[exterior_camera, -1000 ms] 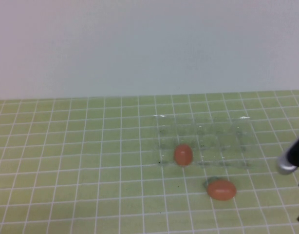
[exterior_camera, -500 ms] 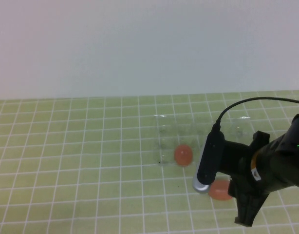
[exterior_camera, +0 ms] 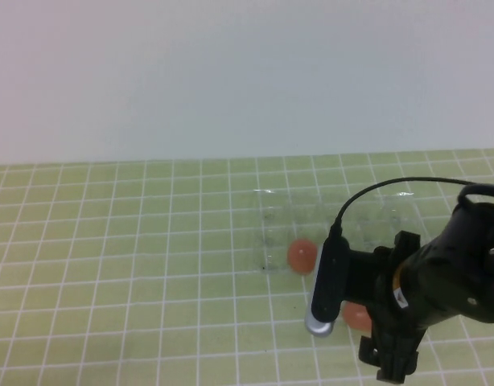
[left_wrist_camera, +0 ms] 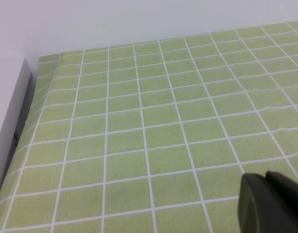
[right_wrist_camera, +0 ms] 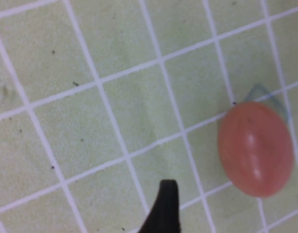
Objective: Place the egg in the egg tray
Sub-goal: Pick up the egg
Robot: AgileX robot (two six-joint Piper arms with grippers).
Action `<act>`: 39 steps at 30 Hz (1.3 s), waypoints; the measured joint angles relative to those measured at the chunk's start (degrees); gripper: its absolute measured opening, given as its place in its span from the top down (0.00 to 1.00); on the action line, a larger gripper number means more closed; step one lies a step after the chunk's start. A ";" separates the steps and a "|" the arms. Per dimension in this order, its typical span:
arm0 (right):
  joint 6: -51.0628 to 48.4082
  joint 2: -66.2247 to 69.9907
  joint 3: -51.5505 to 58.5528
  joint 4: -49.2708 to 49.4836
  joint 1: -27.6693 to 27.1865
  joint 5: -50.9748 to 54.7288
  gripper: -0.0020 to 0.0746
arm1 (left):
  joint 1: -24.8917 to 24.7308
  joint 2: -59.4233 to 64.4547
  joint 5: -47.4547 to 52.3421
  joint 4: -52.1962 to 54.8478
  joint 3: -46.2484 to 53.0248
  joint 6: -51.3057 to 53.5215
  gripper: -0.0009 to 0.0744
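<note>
1. Two grippers are in play, but only the right gripper [exterior_camera: 388, 362] is at work: it hangs low over the counter [exterior_camera: 134, 265], on the near side of the egg tray [exterior_camera: 337, 233]. Only one dark fingertip [right_wrist_camera: 163, 206] shows in its wrist view, so I cannot tell whether it is released or clenched; it grasps nothing visible.
2. Just beside that gripper, the egg [exterior_camera: 356, 316] lies loose on the counter, outside the egg tray and close to its near edge, largely hidden behind the arm in the high view. The right wrist view shows it [right_wrist_camera: 256, 148] apart from the fingertip, untouched.
3. One twin egg [exterior_camera: 302, 254] already sits in a cup at the egg tray's near-left corner.
4. To do the step well, I judge the gripper should centre over the egg before descending, straddle its narrow width, and close gently, since a smooth rounded shell may roll or squirt out.
5. Watch the thin tray edge nearby; a nudge could shift it.
6. The left gripper [left_wrist_camera: 273, 204] sits well away from the egg tray, over bare counter; it is closed.
</note>
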 joint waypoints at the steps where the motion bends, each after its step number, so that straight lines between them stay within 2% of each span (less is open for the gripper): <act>1: -0.41 0.51 0.00 0.00 0.00 -0.16 0.12 | 0.00 0.00 0.00 0.00 0.00 0.00 0.99; 13: -1.75 4.92 0.00 -0.68 0.00 -5.27 0.12 | 0.00 0.00 0.00 0.00 0.00 0.00 0.99; 20: -3.18 6.41 0.00 -0.67 -1.79 -8.14 0.11 | 0.00 0.00 0.00 0.00 0.00 0.00 0.99; 26: -9.70 7.49 0.00 5.78 -3.98 -9.18 0.11 | 0.00 0.00 0.00 0.00 0.00 0.00 0.99; 39: -16.67 9.25 -0.09 4.97 -5.17 -10.67 0.11 | 0.00 0.00 0.00 0.00 0.00 0.00 0.99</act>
